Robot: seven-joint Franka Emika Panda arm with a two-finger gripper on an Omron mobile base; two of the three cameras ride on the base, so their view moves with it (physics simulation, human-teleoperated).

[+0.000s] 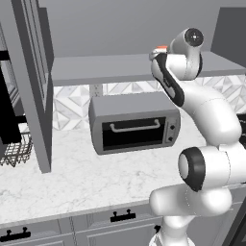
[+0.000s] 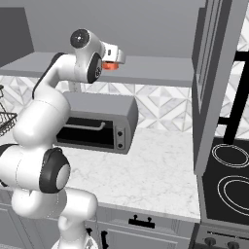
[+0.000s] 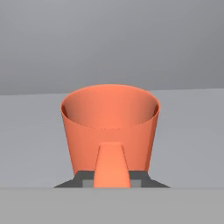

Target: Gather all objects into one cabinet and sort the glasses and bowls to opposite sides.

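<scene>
An orange mug [image 3: 109, 127] stands upright on the cabinet's flat grey shelf [image 3: 192, 131], its handle turned toward the hand. My gripper [image 3: 111, 183] is shut on that handle, one dark fingertip [image 3: 83, 180] pressed against each side. From the base, the arm reaches up to the shelf [image 1: 96, 67], and a bit of the orange mug [image 1: 162, 48] shows past the hand. From the right, the orange mug [image 2: 110, 65] sits under the gripper [image 2: 115, 59] on the shelf [image 2: 160, 68]. The cabinet's tall door [image 1: 33, 86] hangs open at the left. The bowl and the other cups are out of view.
A grey toaster oven [image 1: 134, 122] stands on the marble counter [image 1: 72, 178] below the shelf. A wire rack [image 1: 17, 149] sits at the far left. Another open door [image 2: 206, 87] and a black stovetop [image 2: 231, 175] are at the right. Drawers [image 1: 122, 216] run under the counter.
</scene>
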